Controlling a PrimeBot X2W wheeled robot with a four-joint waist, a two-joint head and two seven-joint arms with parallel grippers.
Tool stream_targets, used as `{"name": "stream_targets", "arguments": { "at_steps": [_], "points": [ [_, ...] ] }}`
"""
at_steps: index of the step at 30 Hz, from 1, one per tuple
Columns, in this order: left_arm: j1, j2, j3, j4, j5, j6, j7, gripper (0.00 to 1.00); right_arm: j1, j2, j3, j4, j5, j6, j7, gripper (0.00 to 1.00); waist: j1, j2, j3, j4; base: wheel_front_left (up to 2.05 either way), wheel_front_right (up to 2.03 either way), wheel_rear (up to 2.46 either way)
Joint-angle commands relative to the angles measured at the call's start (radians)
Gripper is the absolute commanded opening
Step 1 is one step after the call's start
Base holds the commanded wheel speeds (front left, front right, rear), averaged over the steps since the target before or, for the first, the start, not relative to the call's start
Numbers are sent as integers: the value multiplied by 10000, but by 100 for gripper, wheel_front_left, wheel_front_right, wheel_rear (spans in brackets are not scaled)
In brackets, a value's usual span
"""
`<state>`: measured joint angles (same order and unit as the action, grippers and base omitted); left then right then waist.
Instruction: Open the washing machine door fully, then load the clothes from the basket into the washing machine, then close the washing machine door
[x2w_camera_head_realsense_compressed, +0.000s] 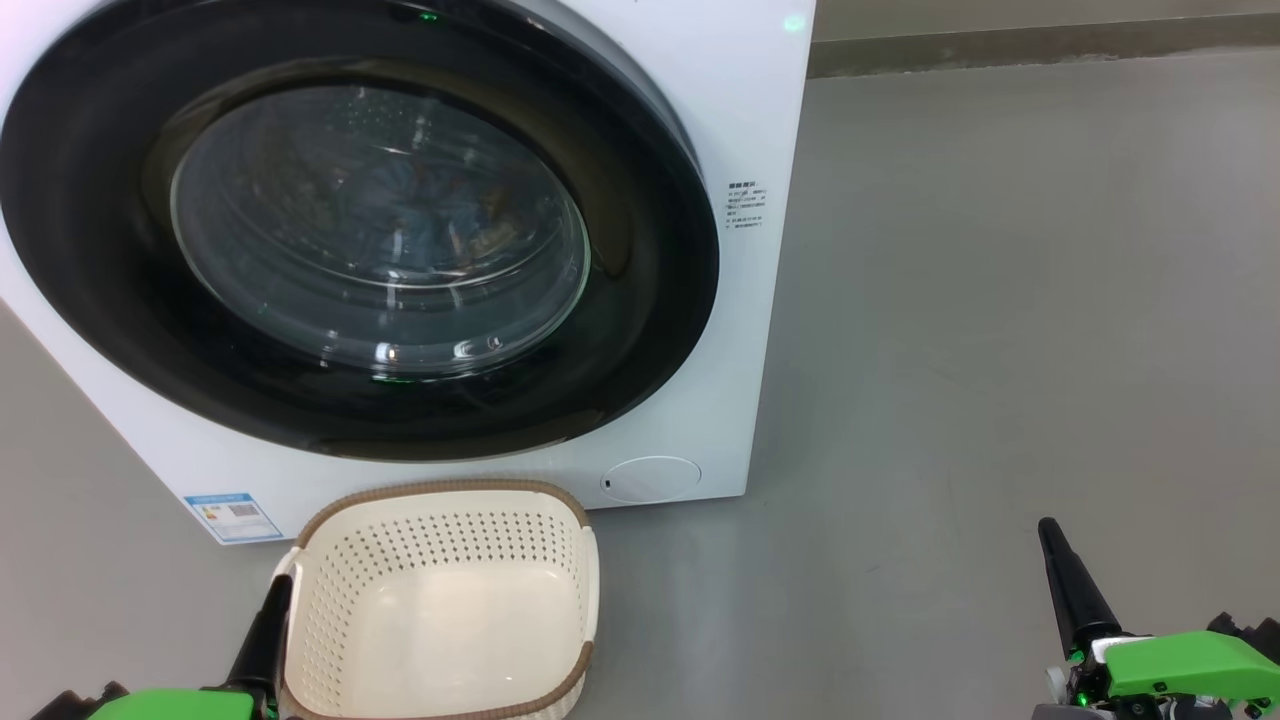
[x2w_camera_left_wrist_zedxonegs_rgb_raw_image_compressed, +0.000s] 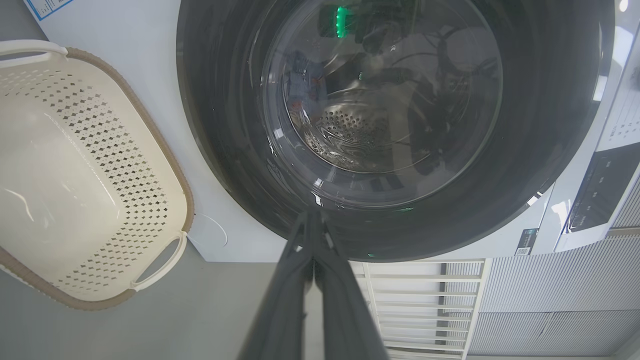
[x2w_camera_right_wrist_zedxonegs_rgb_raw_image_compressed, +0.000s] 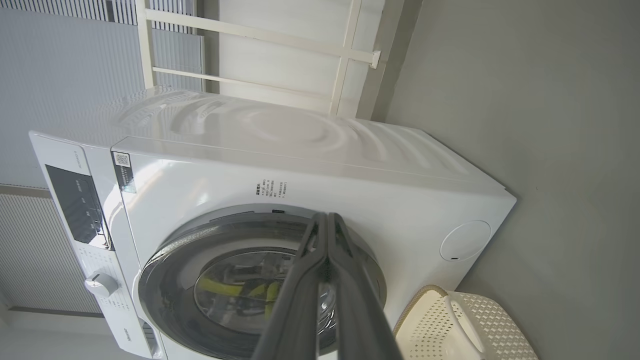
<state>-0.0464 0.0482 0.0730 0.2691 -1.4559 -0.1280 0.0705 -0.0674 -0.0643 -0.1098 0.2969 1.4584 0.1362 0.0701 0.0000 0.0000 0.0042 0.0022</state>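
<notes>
1. The left jaws are pressed fully together with nothing between them. Their dark fingers (x2w_camera_head_realsense_compressed: 266, 632) rise at 7 o'clock in the head view, right beside the outer left wall of the basket (x2w_camera_head_realsense_compressed: 440, 540) (whether they touch it I cannot tell).
2. The right jaws are likewise closed tight and hold nothing. Their fingers (x2w_camera_head_realsense_compressed: 1072, 590) stand at 4 o'clock over the grey floor (x2w_camera_head_realsense_compressed: 1000, 350), well apart from the basket and the machine.
3. The basket sits on the floor at 6 o'clock, just in front of the washing machine (x2w_camera_head_realsense_compressed: 750, 130).
4. The washing machine door (x2w_camera_head_realsense_compressed: 100, 280) lies shut, flush against the machine's front, and takes up the 11 o'clock part of the head view.
5. The clothes (x2w_camera_head_realsense_compressed: 420, 205) show dimly through the door glass, inside the drum, as bluish fabric blurred by reflections.
6. Low on the machine's front, the round flap (x2w_camera_head_realsense_compressed: 650, 478) is at 5 o'clock from the door and the blue label (x2w_camera_head_realsense_compressed: 232, 515) at 7 o'clock.
</notes>
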Motion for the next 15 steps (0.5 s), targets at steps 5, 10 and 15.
{"name": "stream_targets", "arguments": {
  "at_steps": [5, 10, 15],
  "points": [
    [-528, 82, 367, -211, -619, -26, 182, 0, -428, 36, 84, -379, 680, -51, 184, 0, 0, 0, -9, -7, 0, 0, 0],
    [-616, 39, 406, -211, -1238, -27, 359, 0, -440, 108, -12, -456, 1240, -54, 362, 0, 0, 0, -20, -17, 0, 0, 0],
    [-655, 20, 424, -210, -1515, -27, 438, 0, -445, 141, -55, -490, 1490, -55, 442, 0, 0, 0, -25, -22, 0, 0, 0]
  ]
}}
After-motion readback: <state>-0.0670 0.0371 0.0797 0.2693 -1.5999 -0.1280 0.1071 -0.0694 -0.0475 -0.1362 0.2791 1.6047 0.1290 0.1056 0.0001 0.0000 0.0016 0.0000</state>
